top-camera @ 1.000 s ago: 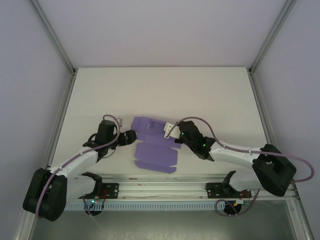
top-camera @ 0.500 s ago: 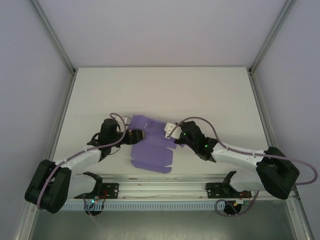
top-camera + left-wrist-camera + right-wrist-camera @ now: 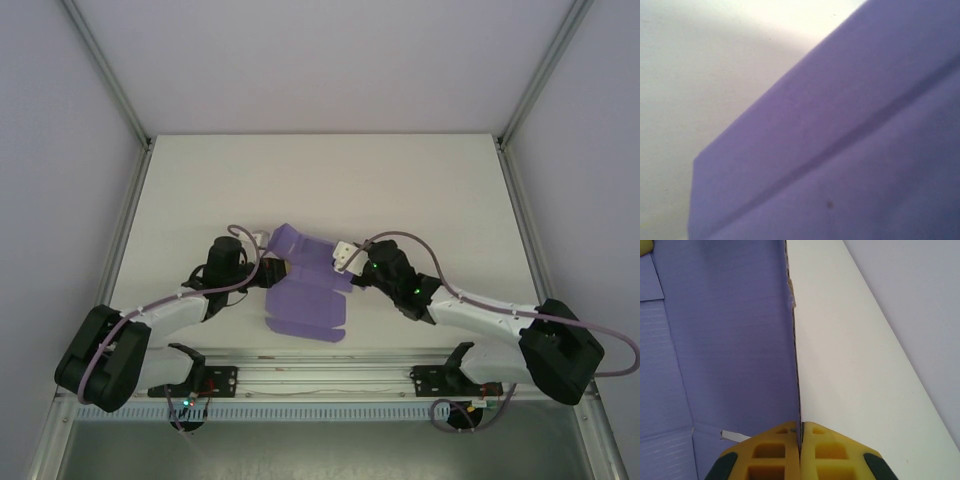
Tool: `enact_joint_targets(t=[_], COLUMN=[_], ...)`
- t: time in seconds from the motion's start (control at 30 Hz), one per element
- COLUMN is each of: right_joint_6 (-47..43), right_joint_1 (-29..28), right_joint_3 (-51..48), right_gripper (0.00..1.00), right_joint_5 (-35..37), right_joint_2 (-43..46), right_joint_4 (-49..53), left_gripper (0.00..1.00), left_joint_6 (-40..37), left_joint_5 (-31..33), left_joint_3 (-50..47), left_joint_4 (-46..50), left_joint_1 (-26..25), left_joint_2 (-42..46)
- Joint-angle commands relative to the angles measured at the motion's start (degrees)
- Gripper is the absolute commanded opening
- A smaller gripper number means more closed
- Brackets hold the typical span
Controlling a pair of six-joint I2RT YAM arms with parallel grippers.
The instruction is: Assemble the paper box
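At the near edge of the table [image 3: 330,180], both arm bases sit on a metal rail [image 3: 320,378], and the two white arms reach inward and away from it towards each other. Between them lies the paper box [image 3: 308,300], a lavender die-cut sheet in the middle of the table's near half. Its nearer part lies flat with the flaps spread, while its farther part is tilted up off the surface. The left gripper [image 3: 273,268] meets the sheet's left edge with its jaws drawn together. Whether card is caught between them cannot be told. Its wrist camera looks at blurred lavender card from very close, crossed by a diagonal crease, with pale table in the upper left. The right gripper [image 3: 352,274] comes in at the sheet's right edge. In its wrist view the yellow fingers [image 3: 777,452] are pressed together on the edge of a raised panel, pinching the thin card between them. That panel stands upright and runs straight away from the fingers, with lavender to its left, bare white table to its right, and a small rough nick along its far edge. Beyond the sheet the tabletop stretches pale to the back wall [image 3: 320,60], framed by slanting aluminium posts [image 3: 105,70].
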State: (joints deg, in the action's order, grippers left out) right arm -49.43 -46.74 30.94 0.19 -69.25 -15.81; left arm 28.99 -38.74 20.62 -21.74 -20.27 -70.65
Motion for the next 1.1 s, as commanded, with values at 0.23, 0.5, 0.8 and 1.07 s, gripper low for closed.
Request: enact_joint_targets(t=[0.23, 0.5, 0.8, 1.07], right_joint_6=[-1.4, -12.6, -33.6, -43.5], right_joint_1=[-0.1, -0.5, -2.7, -4.0], right_joint_3=[0.9, 4.6, 5.0, 0.9], right_gripper=[0.0, 0.0, 0.0, 0.0], right_joint_5=[1.1, 13.8, 24.0, 24.5], right_joint_2=[0.6, -3.6, -14.4, -22.8], right_joint_4=[0.0, 2.9, -15.4, -39.3], left_gripper=[0.44, 1.0, 1.0, 1.0], left_joint_6=[-0.6, -2.6, 1.3, 2.1], left_joint_5=[4.5, 14.6, 32.2, 28.7], left_joint_3=[2.3, 4.6, 12.8, 18.8], left_joint_4=[4.4, 17.6, 33.8, 29.2], left_joint_1=[-1.2, -1.2, 3.4, 9.0], left_joint_2=[1.4, 10.5, 16.7, 2.7])
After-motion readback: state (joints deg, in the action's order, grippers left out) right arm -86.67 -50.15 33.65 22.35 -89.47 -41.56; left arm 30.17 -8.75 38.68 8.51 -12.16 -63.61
